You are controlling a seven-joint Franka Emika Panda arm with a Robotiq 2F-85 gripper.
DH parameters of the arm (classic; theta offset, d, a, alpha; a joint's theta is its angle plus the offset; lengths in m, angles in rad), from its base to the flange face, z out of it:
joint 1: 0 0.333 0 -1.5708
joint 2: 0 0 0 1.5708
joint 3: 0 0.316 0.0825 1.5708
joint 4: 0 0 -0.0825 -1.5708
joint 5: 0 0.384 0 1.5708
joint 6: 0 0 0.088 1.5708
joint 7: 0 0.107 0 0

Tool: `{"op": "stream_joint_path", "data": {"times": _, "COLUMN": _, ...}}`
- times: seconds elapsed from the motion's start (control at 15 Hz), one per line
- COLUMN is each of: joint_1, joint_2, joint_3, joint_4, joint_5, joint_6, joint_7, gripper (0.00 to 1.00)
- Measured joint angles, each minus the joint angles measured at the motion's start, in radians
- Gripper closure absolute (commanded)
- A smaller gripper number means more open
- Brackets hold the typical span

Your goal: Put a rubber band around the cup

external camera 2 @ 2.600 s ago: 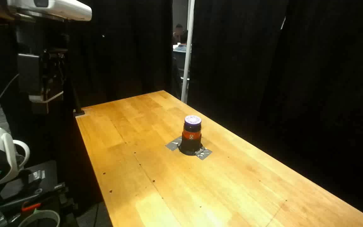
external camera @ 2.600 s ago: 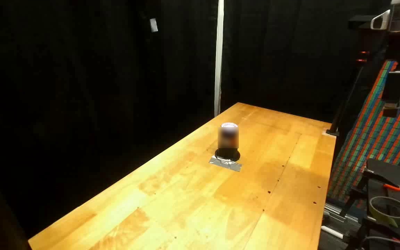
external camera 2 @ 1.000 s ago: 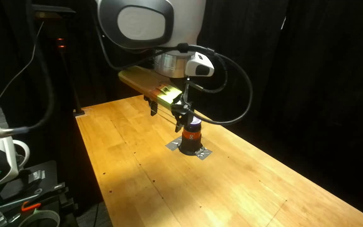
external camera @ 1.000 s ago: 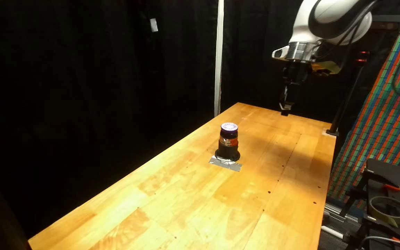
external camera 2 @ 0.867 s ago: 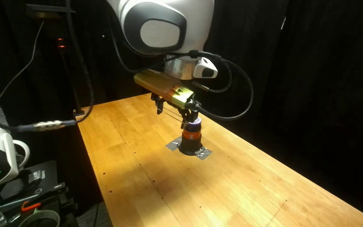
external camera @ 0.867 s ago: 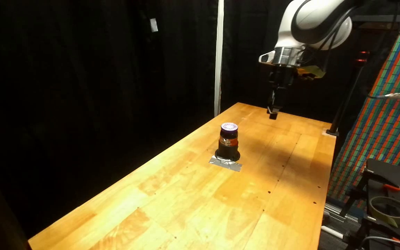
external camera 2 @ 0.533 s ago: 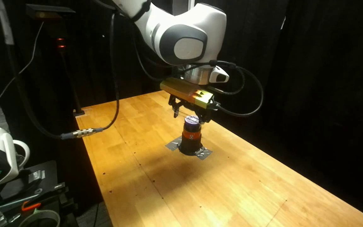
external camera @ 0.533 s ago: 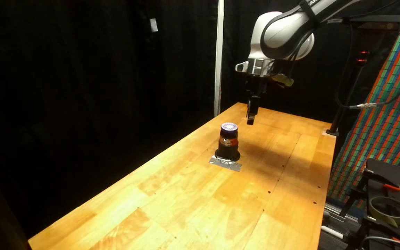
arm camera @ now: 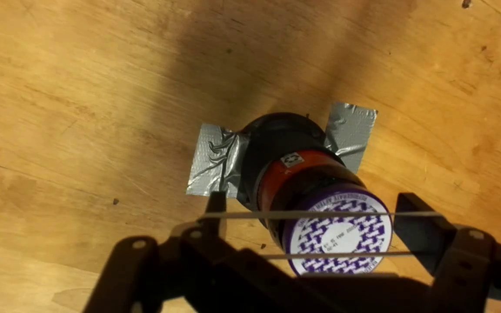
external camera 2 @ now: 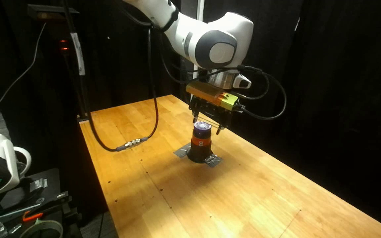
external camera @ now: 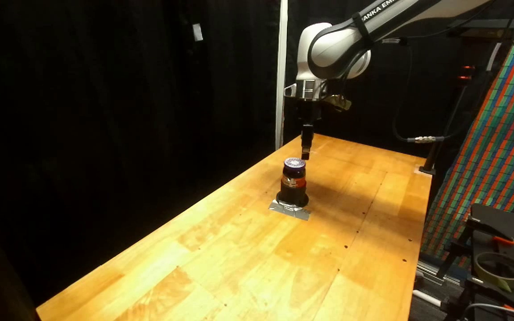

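Observation:
The cup is a dark brown jar with a red-orange band and a purple-and-white top (external camera 2: pixel 201 141). It stands upright in a black base (external camera 2: pixel 199 155) on the table and shows in both exterior views (external camera: pixel 293 183). My gripper (external camera 2: pixel 207 124) is open, pointing down just above and slightly behind the cup. A thin tan rubber band (external camera 2: pixel 206 119) is stretched between its two fingers. In the wrist view, the band's two strands (arm camera: pixel 242 215) cross over the cup's top (arm camera: pixel 342 239), which appears between the open fingers (arm camera: pixel 315 219), nearer the right one. The band is not around the cup.
Silver tape strips (arm camera: pixel 215 161) hold the base to the wooden table (external camera 2: pixel 243 191). A cable with a metal connector (external camera 2: pixel 134 143) hangs from the arm. A dark stand (external camera: pixel 427 169) is at the table's far corner. A side cart holds a tape roll (external camera: pixel 501 269).
The arm has swung in from beside the table and carried the stretched rubber band to above the cup. The fingers stay spread. The cup has not moved.

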State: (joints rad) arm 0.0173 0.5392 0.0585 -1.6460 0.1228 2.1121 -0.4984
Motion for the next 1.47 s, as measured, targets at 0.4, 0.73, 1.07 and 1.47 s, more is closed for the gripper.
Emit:
{"op": "stream_joint_path", "data": {"times": 0.4, "joint_1": 0.012, "joint_2": 0.083, "joint_3": 0.036, "joint_4": 0.131, "joint_5": -0.005, "joint_6": -0.087, "joint_7": 0.045, "gripper": 0.0}}
{"op": "stream_joint_path", "data": {"times": 0.73, "joint_1": 0.031, "joint_2": 0.172, "joint_3": 0.04, "joint_4": 0.213, "joint_5": -0.035, "joint_6": -0.085, "joint_7": 0.081, "gripper": 0.0}}
{"op": "stream_joint_path", "data": {"times": 1.07, "joint_1": 0.05, "joint_2": 0.22, "joint_3": 0.041, "joint_4": 0.265, "joint_5": -0.062, "joint_6": -0.083, "joint_7": 0.11, "gripper": 0.0}}
{"op": "stream_joint_path", "data": {"times": 1.47, "joint_1": 0.064, "joint_2": 0.243, "joint_3": 0.04, "joint_4": 0.301, "joint_5": -0.122, "joint_6": -0.147, "joint_7": 0.135, "gripper": 0.0}}
